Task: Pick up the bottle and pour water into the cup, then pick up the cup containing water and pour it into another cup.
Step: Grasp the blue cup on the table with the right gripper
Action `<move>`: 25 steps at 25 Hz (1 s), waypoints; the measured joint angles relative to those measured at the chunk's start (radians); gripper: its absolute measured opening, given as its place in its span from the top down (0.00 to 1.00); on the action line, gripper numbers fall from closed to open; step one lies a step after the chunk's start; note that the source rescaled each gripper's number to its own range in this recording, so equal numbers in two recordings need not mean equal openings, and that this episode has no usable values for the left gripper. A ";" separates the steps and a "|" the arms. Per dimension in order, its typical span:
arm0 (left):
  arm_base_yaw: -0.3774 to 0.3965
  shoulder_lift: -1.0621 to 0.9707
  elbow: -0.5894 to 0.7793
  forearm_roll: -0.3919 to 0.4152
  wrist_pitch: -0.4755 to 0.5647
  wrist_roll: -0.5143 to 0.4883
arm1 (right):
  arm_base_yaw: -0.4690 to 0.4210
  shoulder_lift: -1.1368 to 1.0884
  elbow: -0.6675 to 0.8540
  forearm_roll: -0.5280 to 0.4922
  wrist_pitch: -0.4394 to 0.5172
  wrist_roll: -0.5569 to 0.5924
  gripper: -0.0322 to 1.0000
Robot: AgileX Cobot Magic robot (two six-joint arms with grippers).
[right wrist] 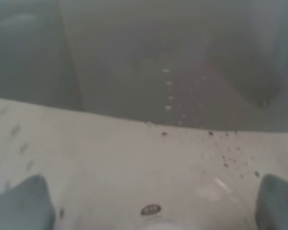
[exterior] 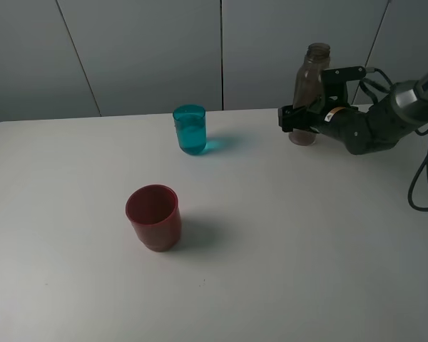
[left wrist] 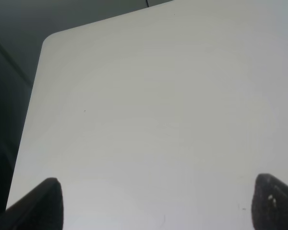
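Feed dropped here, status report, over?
Right gripper open around upright bottle. Left gripper open, empty. Teal cup holds water; nothing between it and red cup.

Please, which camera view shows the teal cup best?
The exterior high view. There the teal cup stands whole and upright on the table, farther back than the red cup. The left wrist view shows only table surface between its fingertips, and the right wrist view is a blurred close-up. Neither shows the cup.

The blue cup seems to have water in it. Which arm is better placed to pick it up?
Probably right: the right gripper stands open at the bottle, with bare table between it and the teal cup. The left gripper has only bare table in view, neither cup.
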 joint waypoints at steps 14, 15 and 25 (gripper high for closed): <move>0.000 0.000 0.000 0.000 0.000 0.000 | 0.000 -0.283 0.332 -0.001 0.023 -0.032 0.00; 0.000 0.000 0.000 0.000 0.000 0.000 | 0.000 -0.310 0.352 -0.024 0.023 -0.034 0.00; 0.000 0.000 0.000 0.000 0.000 -0.004 | 0.088 -0.415 0.437 -0.501 0.023 0.087 0.00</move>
